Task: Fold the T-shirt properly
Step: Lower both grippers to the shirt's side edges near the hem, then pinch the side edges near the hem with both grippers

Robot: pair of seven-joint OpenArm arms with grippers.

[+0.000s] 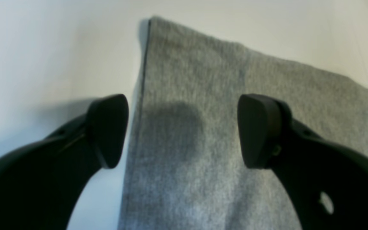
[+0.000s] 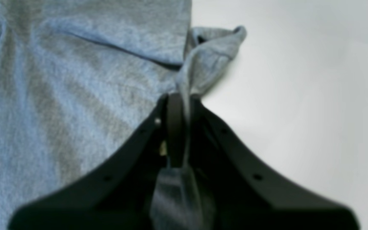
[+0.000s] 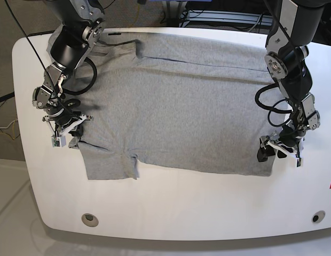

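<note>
Currently right tool [image 2: 179, 105] clamped on T-shirt [image 3: 181, 106], left tool [image 1: 182, 131] spread wide

Heather-grey T-shirt [image 3: 176, 106] spread mostly flat across the white table [image 3: 171, 213], plain side up, no lettering visible. Collar end toward the left edge, hem toward the right edge. Near sleeve lies flat toward the front-left corner, far sleeve at the back-left. Fabric bunched and lifted into a small peak by the near sleeve. Mild creases across the chest.
</note>
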